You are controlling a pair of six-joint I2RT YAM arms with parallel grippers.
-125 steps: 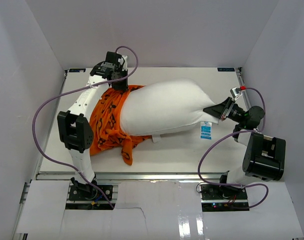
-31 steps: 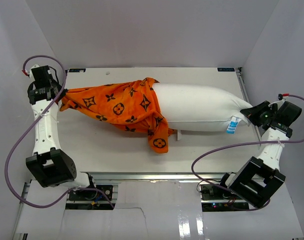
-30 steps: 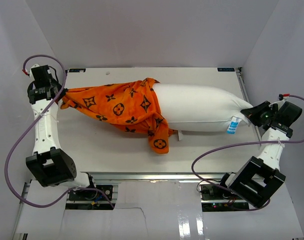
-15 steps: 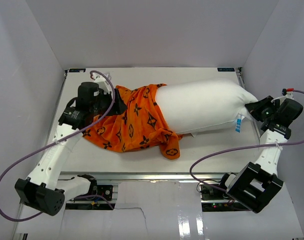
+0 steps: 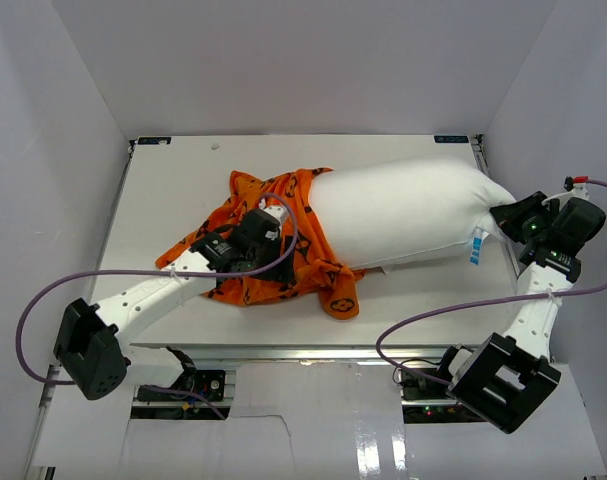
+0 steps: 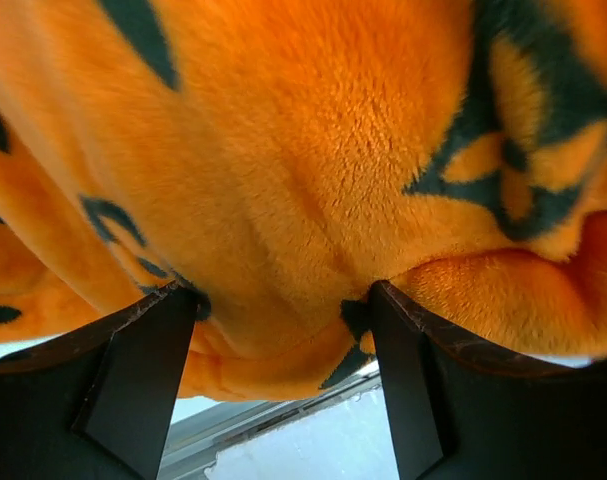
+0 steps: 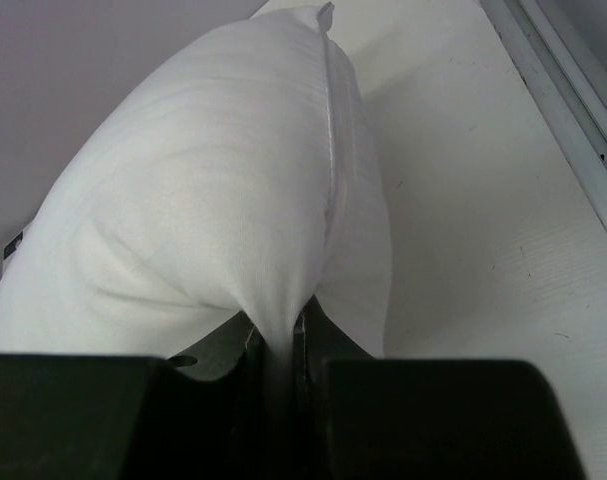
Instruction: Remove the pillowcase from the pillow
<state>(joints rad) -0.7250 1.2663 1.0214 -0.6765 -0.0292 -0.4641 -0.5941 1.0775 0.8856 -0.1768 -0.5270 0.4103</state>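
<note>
At mid-table the left gripper (image 5: 255,232), back from its pull, spreads open fingers (image 6: 133,390) against the pillowcase (image 5: 313,255) still capping one end of the pillow (image 5: 403,215), whose opposite corner the right gripper (image 5: 503,213) clamps: another pull looks needed.

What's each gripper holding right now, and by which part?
Right gripper pinches the plump white pillow by its corner. Left gripper is open, clamping nothing; the orange plush pillowcase bulges between its fingers.

White table (image 5: 173,200), metal rail (image 5: 313,349) along near edge. White pillow (image 5: 403,210) lies lengthwise across centre and right, right corner reaching the right edge, blue-and-white tag (image 5: 476,250) hanging at near right. Orange pillowcase (image 5: 308,235) bunched left of centre, covering the pillow's left end, folds spilling toward near edge.
</note>
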